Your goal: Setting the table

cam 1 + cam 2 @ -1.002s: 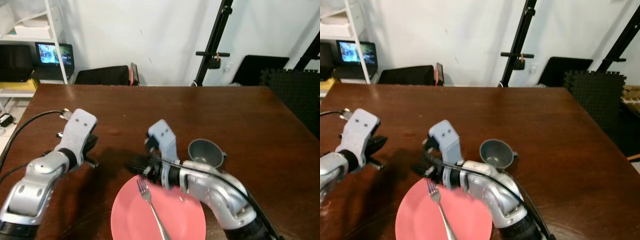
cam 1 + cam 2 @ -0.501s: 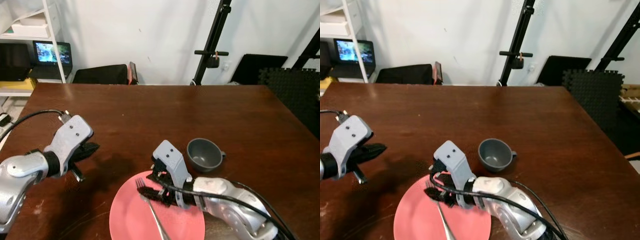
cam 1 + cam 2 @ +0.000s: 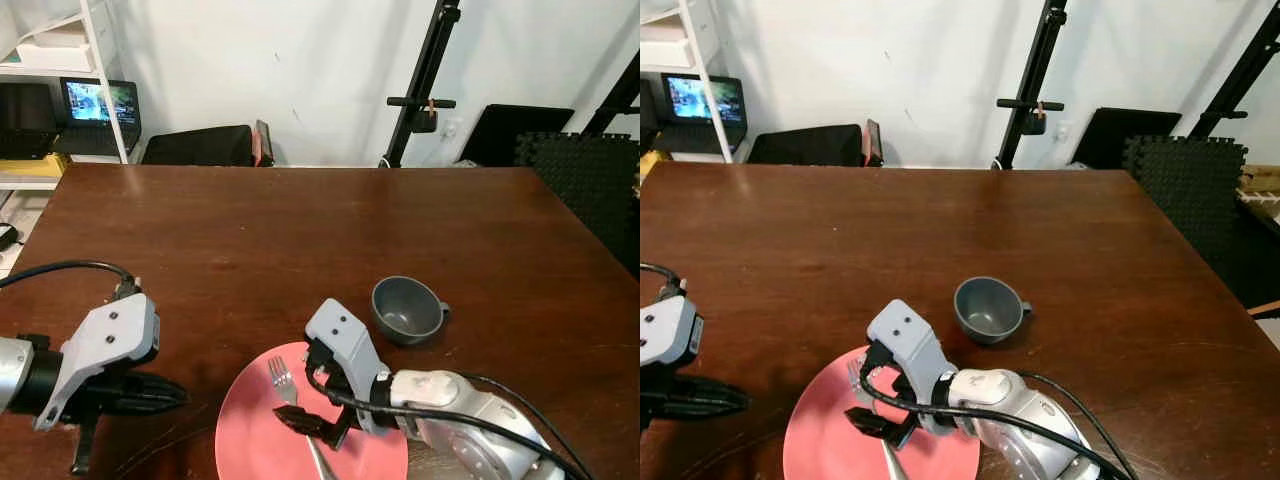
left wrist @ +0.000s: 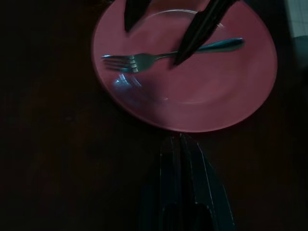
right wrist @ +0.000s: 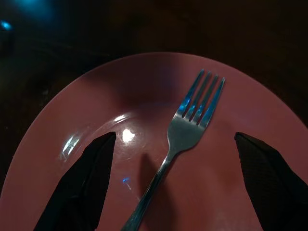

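Left eye view, fork: the silver metal fork point(image 3: 296, 420) lies on the round pink plate point(image 3: 250, 440) at lower centre of the frame, tines toward the upper left, handle running down-right to the bottom edge.
Left eye view, right gripper: the right gripper point(image 3: 312, 422) sits over the plate with its fingers spread, the fork's neck between them; this arm is plainly the nearer one.
Left eye view, left gripper: the left gripper point(image 3: 165, 396) is at lower left, over the dark brown wooden table point(image 3: 300, 230), just beside the plate rim, fingers pressed together.
Left eye view, other: a grey cup point(image 3: 405, 310) stands upper right of the plate, apart from it.
Right eye view: same layout; nothing to add.
Left wrist view: the closed black fingers point at the plate; the fork's long axis lies across that line, with the right gripper's two fingers either side of the handle.
Right wrist view: the fork stem runs up the middle between the two parted fingers point(image 5: 91, 178), not yet gripped.
Change from earlier frames: the right gripper has come back from beyond the plate's far rim to straddle the fork; the left arm has drawn down toward the lower left.
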`<state>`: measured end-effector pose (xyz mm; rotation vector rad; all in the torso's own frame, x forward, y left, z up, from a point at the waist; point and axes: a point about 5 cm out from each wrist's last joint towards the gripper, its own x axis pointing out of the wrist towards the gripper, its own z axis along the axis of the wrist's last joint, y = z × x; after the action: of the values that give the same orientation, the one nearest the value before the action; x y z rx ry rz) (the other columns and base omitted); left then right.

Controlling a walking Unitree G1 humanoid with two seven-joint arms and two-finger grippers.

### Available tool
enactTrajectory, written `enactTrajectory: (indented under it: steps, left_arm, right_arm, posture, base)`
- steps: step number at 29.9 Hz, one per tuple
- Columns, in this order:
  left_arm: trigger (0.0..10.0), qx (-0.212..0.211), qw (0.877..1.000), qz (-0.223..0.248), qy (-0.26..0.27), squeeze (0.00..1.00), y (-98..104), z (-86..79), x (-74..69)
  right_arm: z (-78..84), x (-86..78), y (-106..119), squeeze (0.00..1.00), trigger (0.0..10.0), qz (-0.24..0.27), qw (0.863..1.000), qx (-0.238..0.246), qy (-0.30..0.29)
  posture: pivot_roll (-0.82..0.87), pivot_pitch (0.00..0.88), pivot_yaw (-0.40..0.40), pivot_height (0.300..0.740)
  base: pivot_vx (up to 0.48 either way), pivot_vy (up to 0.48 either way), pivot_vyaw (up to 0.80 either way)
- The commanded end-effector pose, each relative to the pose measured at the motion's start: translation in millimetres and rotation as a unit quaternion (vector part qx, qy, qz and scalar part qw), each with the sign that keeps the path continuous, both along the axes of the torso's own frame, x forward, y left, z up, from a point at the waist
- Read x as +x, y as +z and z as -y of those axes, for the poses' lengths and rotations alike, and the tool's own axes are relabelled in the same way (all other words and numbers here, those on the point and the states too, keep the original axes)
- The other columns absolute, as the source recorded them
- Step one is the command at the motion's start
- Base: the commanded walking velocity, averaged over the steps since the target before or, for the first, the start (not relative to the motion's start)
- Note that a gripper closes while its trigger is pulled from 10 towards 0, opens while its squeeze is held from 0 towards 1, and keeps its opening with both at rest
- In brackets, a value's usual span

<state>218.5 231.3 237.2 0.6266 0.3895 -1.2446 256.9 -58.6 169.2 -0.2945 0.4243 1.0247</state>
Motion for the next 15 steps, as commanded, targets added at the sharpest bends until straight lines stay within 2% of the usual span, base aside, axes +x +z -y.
enactTrajectory:
  steps: [1,4,6,8,15]
  left_arm:
    - [10.0,-0.001,0.998,-0.019,-0.054,0.00,-2,12.3,-10.0]
    - [10.0,-0.008,0.997,-0.022,-0.067,0.00,-4,18.5,-12.1]
    - [10.0,-0.019,0.998,-0.017,-0.063,0.00,-5,21.4,-10.0]
    - [10.0,-0.025,0.998,-0.013,-0.059,0.00,-5,23.3,-8.6]
    - [10.0,-0.028,0.998,-0.011,-0.061,0.00,-5,24.2,-8.5]
  right_arm:
    - [3.1,-6.1,-5,0.00,10.0,-0.010,1.000,-0.017,0.008]
    - [5.8,-5.7,-9,0.00,10.0,-0.005,0.999,-0.033,0.006]
    - [10.4,0.4,-12,0.00,10.0,0.007,0.999,-0.043,-0.019]
    - [13.4,3.7,-12,1.00,10.0,0.012,0.998,-0.046,-0.030]
    - [15.5,5.8,-15,1.00,10.0,0.014,0.997,-0.058,-0.041]
  posture:
    - [0.05,0.165,-0.041,0.740]
    - [0.05,0.163,-0.040,0.740]
    - [0.05,0.162,-0.040,0.740]
    - [0.04,0.163,-0.042,0.740]
    - [0.04,0.161,-0.044,0.740]
  base:
    - [0.000,0.000,0.00]
    - [0.000,0.000,0.00]
    - [0.000,0.000,0.00]
    - [0.000,0.000,0.00]
    - [0.000,0.000,0.00]
